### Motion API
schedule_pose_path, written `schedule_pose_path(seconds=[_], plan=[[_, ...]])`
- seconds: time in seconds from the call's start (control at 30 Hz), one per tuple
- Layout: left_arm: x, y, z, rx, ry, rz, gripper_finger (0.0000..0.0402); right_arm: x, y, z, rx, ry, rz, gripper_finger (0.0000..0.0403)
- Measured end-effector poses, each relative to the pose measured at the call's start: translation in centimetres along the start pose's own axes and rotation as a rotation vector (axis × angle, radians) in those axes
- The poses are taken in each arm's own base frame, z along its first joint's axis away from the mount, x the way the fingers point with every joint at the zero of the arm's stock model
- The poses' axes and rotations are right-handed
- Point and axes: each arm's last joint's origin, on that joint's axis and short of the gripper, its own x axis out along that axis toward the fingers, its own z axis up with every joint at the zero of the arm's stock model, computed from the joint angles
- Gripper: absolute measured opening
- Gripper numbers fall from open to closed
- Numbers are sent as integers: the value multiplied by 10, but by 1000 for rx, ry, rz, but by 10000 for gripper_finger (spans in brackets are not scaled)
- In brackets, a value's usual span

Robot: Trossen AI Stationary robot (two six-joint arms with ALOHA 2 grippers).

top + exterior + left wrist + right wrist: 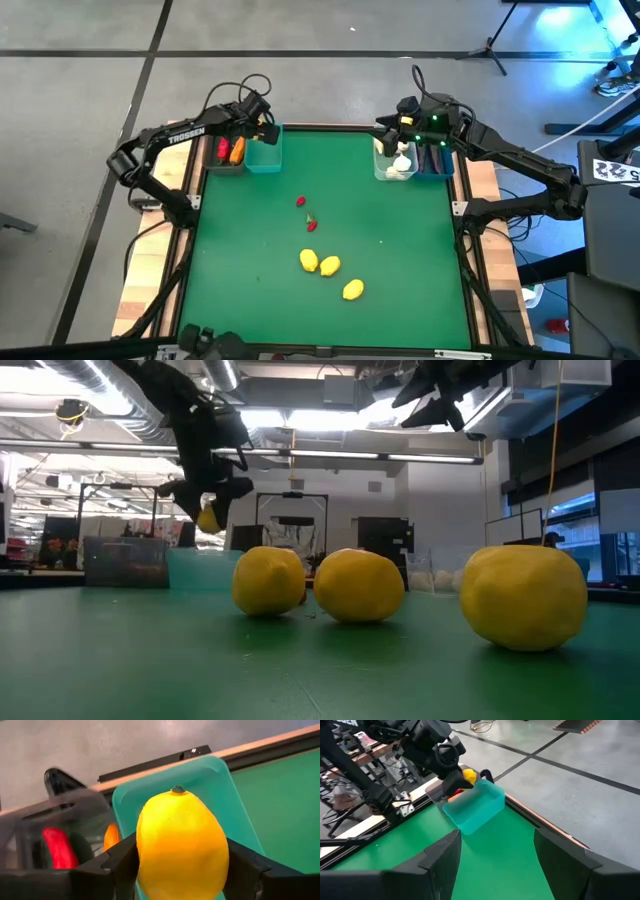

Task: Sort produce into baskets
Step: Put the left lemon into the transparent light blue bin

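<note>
My left gripper (262, 128) is letting go of a yellow lemon (181, 845) above the teal bin (266, 152) at the table's far left; it also shows in the low view (208, 510). The dark bin (222, 158) beside it holds a red pepper (57, 847) and an orange carrot (111, 836). My right gripper (497, 842) is open and empty over the clear bin (396, 165), which holds white garlic. The blue bin (436, 160) holds dark eggplants. Three lemons (329, 266) and two red berries (306, 213) lie on the green mat. My left gripper still has the lemon by its two long sides (145, 855) between the two fingers, with the stem end (178, 789) pointing away from the wrist. The fingers come from above, slanting down. The lemon is lifted clear, over the teal bin.
The four bins stand along the table's far edge, two at the left corner and two at the right. The three loose lemons lie near the table's front middle (358, 585); the berries lie at its centre. A black rail frame (470, 250) borders the green mat.
</note>
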Motion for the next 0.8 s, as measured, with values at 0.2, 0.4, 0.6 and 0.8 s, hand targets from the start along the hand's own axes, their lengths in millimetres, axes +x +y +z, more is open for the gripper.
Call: schedule_pose_path(seconds=[0.2, 0.4, 0.6, 0.8], plan=[[9, 2, 7, 29, -30, -7, 275, 0, -1, 0, 0, -5, -20, 248], [7, 3, 9, 71, -27, -82, 293, 0, -1, 0, 0, -5, -20, 248], [-28, -42, -9, 459, -13, -632, 294, 0, -1, 0, -1, -3, -21, 248], [-66, -97, -62, 866, 8, -849, 294, 0, -1, 0, -3, -3, -20, 248]])
